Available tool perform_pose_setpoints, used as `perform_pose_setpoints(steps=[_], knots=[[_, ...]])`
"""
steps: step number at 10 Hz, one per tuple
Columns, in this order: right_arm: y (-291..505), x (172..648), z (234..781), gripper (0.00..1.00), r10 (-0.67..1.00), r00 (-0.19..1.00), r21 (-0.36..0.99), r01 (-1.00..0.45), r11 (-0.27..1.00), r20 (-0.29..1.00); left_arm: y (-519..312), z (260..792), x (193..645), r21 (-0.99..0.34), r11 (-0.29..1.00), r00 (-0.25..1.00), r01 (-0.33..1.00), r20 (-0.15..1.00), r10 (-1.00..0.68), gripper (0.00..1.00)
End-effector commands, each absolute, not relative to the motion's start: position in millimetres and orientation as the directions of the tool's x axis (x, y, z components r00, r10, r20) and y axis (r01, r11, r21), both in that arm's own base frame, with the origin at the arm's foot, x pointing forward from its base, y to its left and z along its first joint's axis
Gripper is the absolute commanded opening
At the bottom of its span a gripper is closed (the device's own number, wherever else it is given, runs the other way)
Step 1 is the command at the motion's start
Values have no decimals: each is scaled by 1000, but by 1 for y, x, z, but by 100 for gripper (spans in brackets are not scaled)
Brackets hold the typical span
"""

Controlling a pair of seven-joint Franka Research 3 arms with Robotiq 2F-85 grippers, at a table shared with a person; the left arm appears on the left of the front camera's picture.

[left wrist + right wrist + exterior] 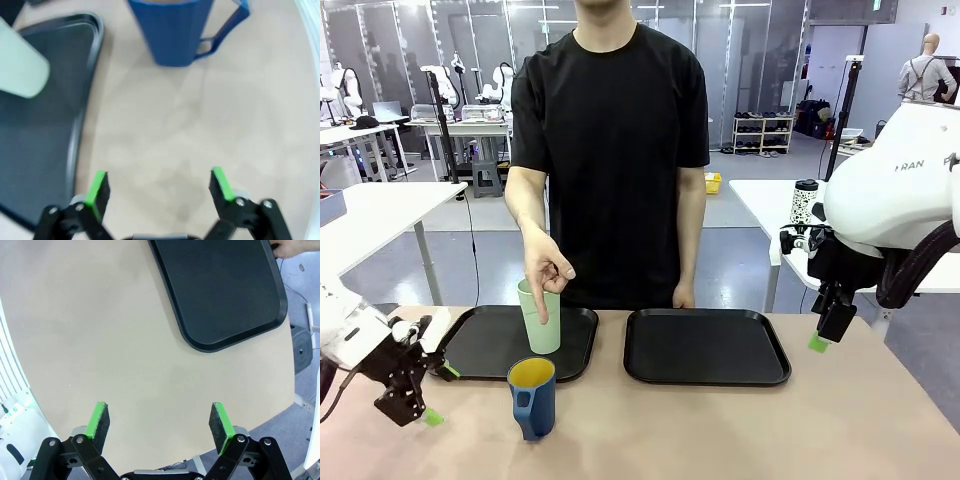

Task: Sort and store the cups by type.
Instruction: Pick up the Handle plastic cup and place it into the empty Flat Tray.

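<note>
Mug (pixel 175 30) stands upright on the table (pixel 200 125) at twelve o'clock from the released left jaws (handle toward one o'clock). The right jaws, also released, are well apart. Tumbler (pixel 540 325) on left tray (pixel 480 345).

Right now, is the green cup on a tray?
Yes: the green cup stands upright on the left tray, a hand pointing down in front of it.

Front view faces across the table (pixel 720 430); wrist views look down close onto it
</note>
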State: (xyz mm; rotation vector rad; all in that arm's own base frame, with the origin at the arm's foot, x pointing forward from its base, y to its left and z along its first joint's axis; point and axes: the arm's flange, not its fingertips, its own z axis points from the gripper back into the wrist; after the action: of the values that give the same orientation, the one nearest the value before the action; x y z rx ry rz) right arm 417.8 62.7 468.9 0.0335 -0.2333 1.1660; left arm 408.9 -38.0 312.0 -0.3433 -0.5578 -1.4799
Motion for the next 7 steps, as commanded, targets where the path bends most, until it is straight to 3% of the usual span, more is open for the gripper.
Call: perform_pose_setpoints(steps=[1, 4, 7], knots=[[63, 417, 470, 100, 903, 379, -91, -911, 402, 202, -16, 282, 365, 90, 69, -6, 994, 652, -758, 100], [63, 417, 470, 100, 903, 379, -91, -911, 402, 202, -3, 264, 370, 77, 56, -30, 995, 813, -582, 100], [63, 417, 470, 100, 903, 379, -91, -911, 402, 202, 1, 253, 378, 112, 34, -87, 993, 898, -432, 100]])
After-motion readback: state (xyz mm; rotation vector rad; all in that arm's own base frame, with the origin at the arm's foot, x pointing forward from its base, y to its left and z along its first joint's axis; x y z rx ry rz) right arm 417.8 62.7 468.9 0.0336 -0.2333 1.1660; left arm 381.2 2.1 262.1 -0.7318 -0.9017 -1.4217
